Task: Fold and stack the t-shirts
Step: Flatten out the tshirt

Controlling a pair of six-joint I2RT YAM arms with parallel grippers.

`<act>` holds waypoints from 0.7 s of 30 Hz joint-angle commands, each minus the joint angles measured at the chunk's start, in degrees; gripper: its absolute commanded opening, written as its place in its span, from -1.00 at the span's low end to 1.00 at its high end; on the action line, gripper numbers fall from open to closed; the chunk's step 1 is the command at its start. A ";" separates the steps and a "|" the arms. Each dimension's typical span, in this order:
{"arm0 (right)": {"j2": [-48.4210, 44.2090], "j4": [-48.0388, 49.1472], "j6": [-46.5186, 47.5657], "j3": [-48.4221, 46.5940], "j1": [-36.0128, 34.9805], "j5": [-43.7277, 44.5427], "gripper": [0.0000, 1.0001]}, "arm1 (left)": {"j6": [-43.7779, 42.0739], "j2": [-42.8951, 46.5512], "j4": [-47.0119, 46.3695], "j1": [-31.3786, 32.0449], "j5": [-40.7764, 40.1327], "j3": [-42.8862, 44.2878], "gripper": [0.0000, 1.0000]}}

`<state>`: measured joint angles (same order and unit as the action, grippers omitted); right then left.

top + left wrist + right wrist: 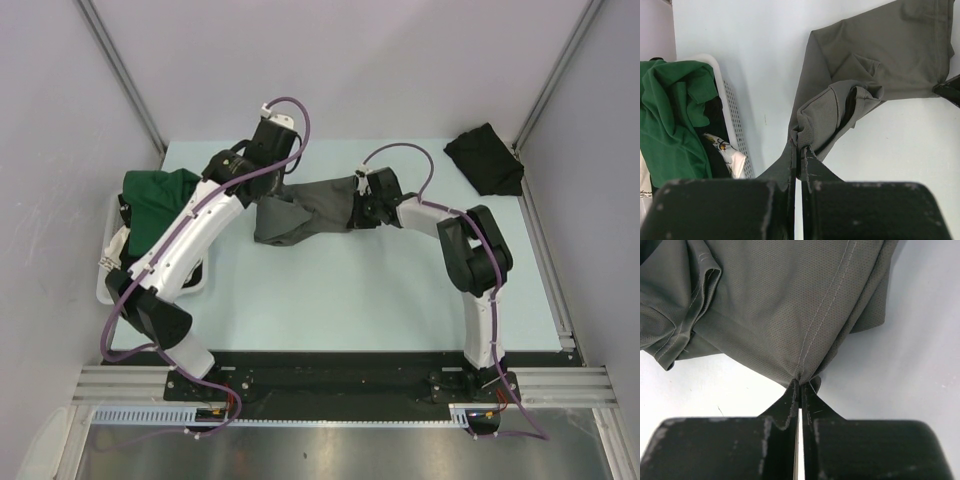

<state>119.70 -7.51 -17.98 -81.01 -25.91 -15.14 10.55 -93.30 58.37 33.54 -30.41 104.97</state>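
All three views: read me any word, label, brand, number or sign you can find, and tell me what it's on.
No readable text anywhere.
The grey cloth t-shirt shows only plain fabric and stitching.
The dark green t-shirt, the white slatted plastic basket and the black t-shirt bear no writing.
A white cloth in the basket has a small yellow and dark print, too small to tell as letters.

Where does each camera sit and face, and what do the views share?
Top external: above and behind, looking down on the table; left arm and right arm show.
Left wrist: on that arm, facing past the left gripper, shut on the grey t-shirt.
Right wrist: likewise past the right gripper, pinching the same shirt.
All three share the grey t-shirt.
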 commanded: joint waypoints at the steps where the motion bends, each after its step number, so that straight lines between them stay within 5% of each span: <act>1: -6.22 0.13 0.14 -1.69 1.91 0.37 -1.00 | -0.78 1.89 -1.94 0.39 -2.80 0.06 -1.00; 11: -23.36 -7.51 3.56 -11.34 12.97 4.06 -1.00 | -1.41 -2.85 -3.79 -7.33 -4.83 6.30 -1.00; 21: -27.23 -14.90 5.76 -19.27 21.25 4.67 -1.00 | -1.75 -4.79 -4.67 -8.75 -2.72 12.02 -1.00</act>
<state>94.19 -17.96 -13.96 -99.02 -6.39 -11.77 9.47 -99.13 55.37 24.64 -32.73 114.02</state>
